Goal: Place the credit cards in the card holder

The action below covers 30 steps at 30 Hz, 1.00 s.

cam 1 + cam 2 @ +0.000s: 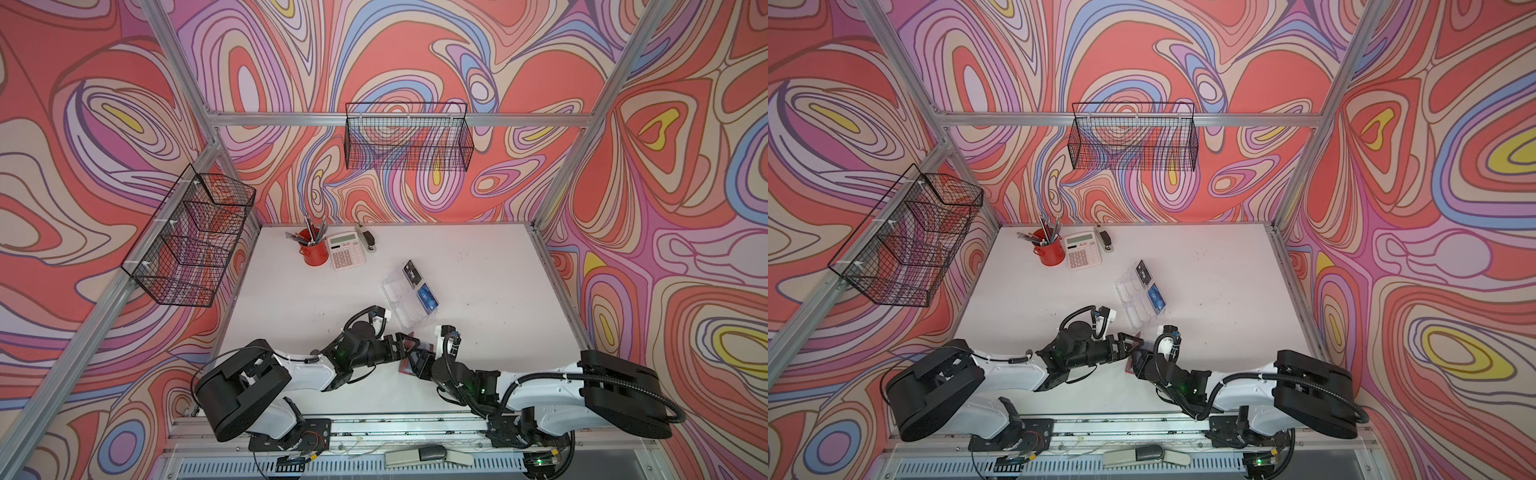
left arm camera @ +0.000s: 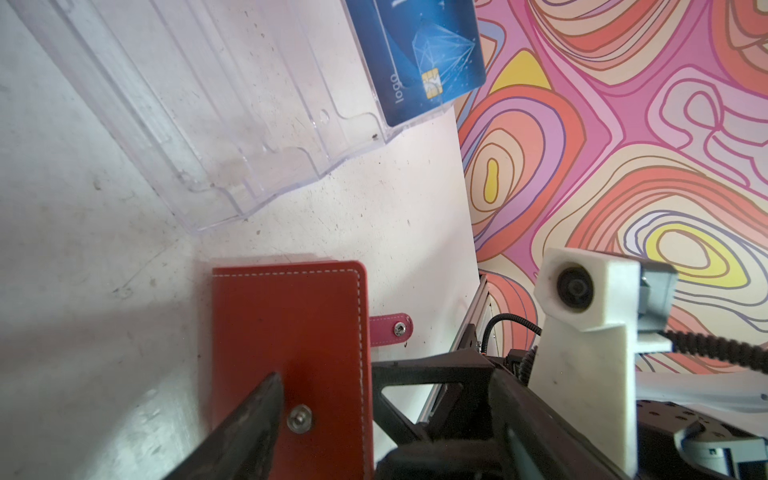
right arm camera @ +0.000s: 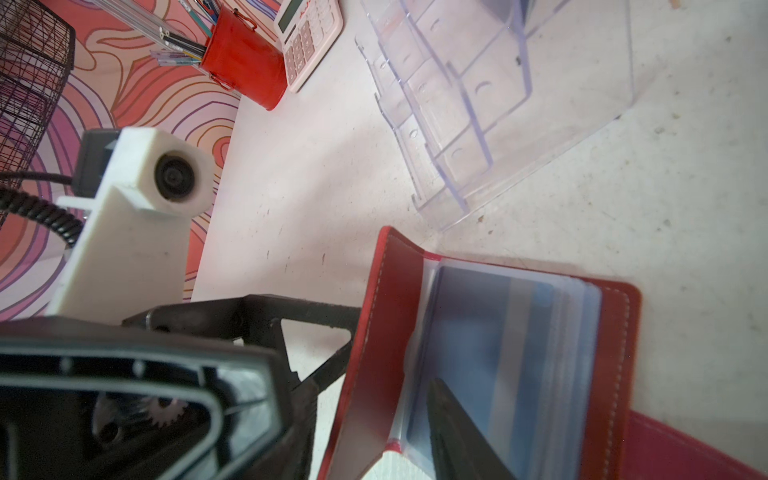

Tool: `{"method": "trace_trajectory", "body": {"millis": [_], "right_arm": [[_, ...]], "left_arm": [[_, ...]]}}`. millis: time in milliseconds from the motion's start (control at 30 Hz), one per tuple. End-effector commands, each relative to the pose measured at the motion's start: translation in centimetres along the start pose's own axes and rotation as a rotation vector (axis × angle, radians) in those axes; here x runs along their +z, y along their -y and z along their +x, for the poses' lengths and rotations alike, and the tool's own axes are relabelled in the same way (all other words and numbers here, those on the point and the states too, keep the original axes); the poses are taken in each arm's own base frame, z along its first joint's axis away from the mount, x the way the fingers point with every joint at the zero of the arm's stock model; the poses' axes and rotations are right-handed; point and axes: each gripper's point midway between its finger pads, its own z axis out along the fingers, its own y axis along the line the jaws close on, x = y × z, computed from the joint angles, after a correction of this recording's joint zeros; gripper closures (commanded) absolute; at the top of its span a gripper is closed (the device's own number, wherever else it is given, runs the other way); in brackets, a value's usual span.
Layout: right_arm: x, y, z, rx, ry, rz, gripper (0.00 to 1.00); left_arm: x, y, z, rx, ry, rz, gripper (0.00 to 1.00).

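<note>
Card holder (image 3: 374, 332) was lying open near the front middle of the table (image 1: 490, 340). It sat right between the two grippers and just in front of the clear acrylic stand (image 1: 397, 301), not touching it.

So the opening part looked sorted. The red cover was tipped up and the left gripper (image 1: 402, 347) had its jaws spread wide. One finger (image 2: 257, 411) lay against the outside of that cover by the snap stud, propping it rather than pinching it as far as I could see. The snap tab strap (image 2: 390, 329) hung loose off the other side.

The right wrist view showed the plastic sleeves fanned out, with what looked like a blue card (image 3: 469, 332) sitting in the top sleeve, bit blurry though. One finger (image 3: 453, 424) of the right gripper (image 1: 417, 359) lay on top of it. That claw was still apart, not clamped on the card.

What was left: the stand held a black VIP card (image 1: 411, 273) in its farther tier and a blue logo card (image 1: 427, 298) in a nearer one. I couldn't tell if they were single cards or small stacks. My guess was one card in or nearly in and at least two to go.
</note>
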Motion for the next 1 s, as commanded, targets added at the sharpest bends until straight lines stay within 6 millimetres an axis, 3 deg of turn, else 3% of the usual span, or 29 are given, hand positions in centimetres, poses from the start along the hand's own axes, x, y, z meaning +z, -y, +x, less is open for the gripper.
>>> {"method": "trace_trajectory", "body": {"millis": [0,333,567,633,967], "right_arm": [[0.0,0.6,-0.1,0.012,0.019,0.02,0.58],[0.7,1.1,0.5,0.006,-0.001,0.063,0.69],[0.9,1.5,0.7,0.005,0.002,0.083,0.94],[0.8,2.1,0.5,-0.004,0.009,0.118,1.0],[-1.3,7.2,0.6,-0.065,-0.014,0.327,1.0]], "left_arm": [[0.5,0.1,0.6,-0.001,-0.017,0.019,0.21],[0.8,0.3,0.7,-0.009,-0.021,0.041,0.2],[0.5,0.3,0.6,0.001,-0.015,0.035,0.2],[0.3,0.2,0.5,0.009,-0.007,0.023,0.2],[-3.0,-2.5,-2.0,0.127,0.1,-0.296,0.26]]}}
